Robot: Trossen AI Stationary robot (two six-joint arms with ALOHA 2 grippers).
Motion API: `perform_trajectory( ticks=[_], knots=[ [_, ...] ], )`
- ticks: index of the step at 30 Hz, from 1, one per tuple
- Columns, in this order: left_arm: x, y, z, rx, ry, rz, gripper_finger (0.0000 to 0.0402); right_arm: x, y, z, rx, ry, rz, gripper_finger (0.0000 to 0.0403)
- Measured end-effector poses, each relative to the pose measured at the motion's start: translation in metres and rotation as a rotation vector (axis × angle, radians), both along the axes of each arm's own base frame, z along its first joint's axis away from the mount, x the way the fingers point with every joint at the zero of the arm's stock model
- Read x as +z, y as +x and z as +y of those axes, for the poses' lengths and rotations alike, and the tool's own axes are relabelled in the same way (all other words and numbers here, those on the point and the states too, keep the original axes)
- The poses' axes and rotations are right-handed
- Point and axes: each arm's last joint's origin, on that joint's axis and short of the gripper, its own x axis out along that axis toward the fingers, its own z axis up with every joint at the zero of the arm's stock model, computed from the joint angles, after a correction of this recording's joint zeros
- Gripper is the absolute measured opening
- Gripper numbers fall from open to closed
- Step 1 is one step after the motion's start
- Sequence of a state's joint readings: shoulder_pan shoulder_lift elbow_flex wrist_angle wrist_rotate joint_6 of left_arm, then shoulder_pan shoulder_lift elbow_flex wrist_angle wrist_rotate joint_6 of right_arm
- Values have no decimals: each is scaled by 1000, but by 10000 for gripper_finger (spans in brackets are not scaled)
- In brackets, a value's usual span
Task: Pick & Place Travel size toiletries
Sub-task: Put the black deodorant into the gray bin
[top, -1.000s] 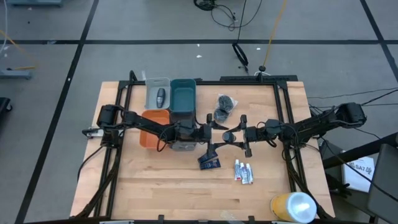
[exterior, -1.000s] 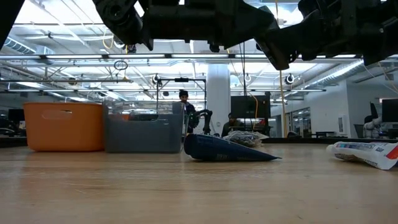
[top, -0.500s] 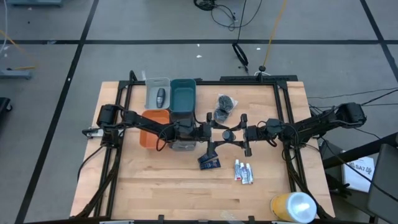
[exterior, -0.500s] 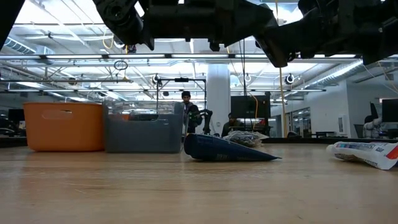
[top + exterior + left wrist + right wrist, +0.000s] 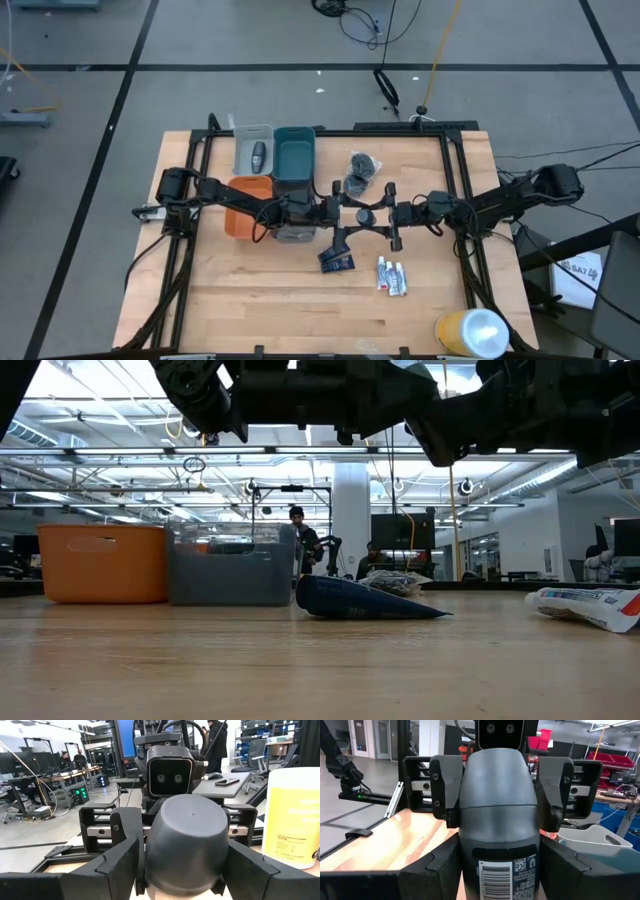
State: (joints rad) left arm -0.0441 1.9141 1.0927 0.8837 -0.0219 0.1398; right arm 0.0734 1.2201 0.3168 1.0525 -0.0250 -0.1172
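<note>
Grippers meet at frame centre above the wooden surface (image 5: 250, 300): my right gripper (image 5: 372, 214) clamps one dark grey oval plastic bottle (image 5: 499, 825), my left gripper still closing around it. Since a second ago the right has nudged closer; I judge a handover underway, the right not yet releasing.

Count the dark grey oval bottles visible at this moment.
2. One bottle lies in the clear bin at the table's far side. The other bottle is held in the right gripper above the table's middle.
</note>
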Motion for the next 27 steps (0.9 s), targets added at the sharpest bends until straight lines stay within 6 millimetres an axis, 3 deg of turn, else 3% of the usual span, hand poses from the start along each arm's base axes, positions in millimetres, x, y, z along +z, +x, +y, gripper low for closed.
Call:
perform_trajectory(
  ticks=[9,15,23,27],
  knots=[
    [-1,0,0,-17,18,11,245,-1,2,0,3,-2,-18,200],
    [-1,0,0,-16,61,9,184,-1,2,0,-3,-2,-17,200],
    [-1,0,0,-17,72,7,184,-2,2,0,-11,-3,-8,202],
    [-1,0,0,-18,78,10,184,-5,2,-1,-47,27,26,223]
  ],
)
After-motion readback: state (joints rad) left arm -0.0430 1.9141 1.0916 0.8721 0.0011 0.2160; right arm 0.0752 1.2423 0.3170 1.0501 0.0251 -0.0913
